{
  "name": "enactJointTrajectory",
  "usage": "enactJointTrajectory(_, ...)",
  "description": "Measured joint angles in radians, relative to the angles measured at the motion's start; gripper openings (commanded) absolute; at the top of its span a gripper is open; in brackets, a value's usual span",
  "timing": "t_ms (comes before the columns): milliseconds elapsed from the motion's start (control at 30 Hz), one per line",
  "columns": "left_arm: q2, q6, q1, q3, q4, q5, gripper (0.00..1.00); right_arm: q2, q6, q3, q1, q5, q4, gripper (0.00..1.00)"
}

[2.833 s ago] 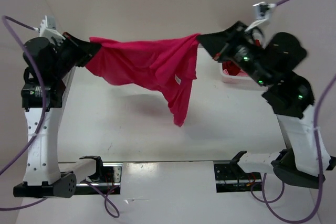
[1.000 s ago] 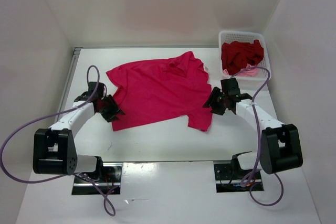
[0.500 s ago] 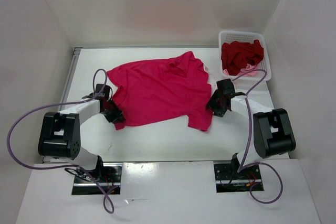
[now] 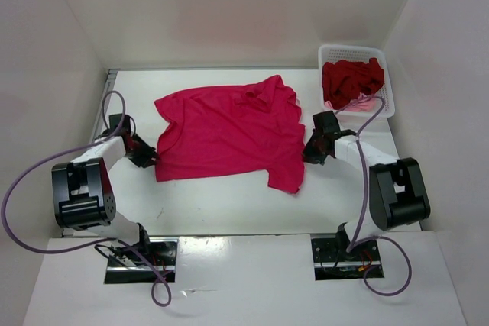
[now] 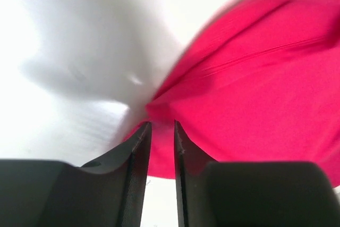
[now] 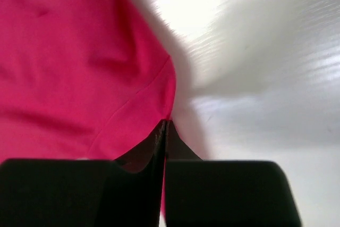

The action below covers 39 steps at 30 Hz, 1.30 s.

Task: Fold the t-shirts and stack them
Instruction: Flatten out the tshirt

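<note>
Both jaws at the magenta shirt's edges, fold not begun

The magenta shirt (image 4: 229,131) lies spread on the worktop (image 4: 229,208), with the basket (image 4: 355,50) just off its far right sleeve. My left gripper (image 5: 162,125) jaws stand a sliver apart at its left corner, holding nothing I can see. My right gripper (image 6: 163,122) jaws are pressed shut at its right hem, though I cannot tell whether cloth is caught. If only one side bites, a lift would skew the fold. Only the wrist views show the jaw gaps, and only the overhead view shows the shirt's bunched far edge.

**Both arms being held low, grippers being pointed inward**

The left arm (image 4: 103,150) is being reached forward along the left side, and the left gripper (image 5: 162,125) is being held low and pointed toward the middle, jaws narrowly parted. The right arm (image 4: 370,159) is being angled forward and inward, and the right gripper (image 6: 163,124) is being held down, fingers pressed fully together.
</note>
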Motion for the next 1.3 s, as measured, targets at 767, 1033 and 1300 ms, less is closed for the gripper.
enactJointTrajectory(767, -0.166, 0.084, -0.003, 0.048, -0.105, -0.026, 0.51, -0.153, -0.080, 0.132, 0.109, -0.034, -0.216, 0.17)
enactJointTrajectory(1033, -0.352, -0.028, -0.003, -0.112, -0.143, -0.017, 0.49, -0.155, -0.066, 0.103, 0.105, -0.038, -0.159, 0.09)
enactJointTrajectory(1300, -0.348, -0.198, -0.003, -0.275, -0.118, 0.011, 0.57, -0.171, -0.097, 0.105, 0.086, -0.045, -0.135, 0.22)
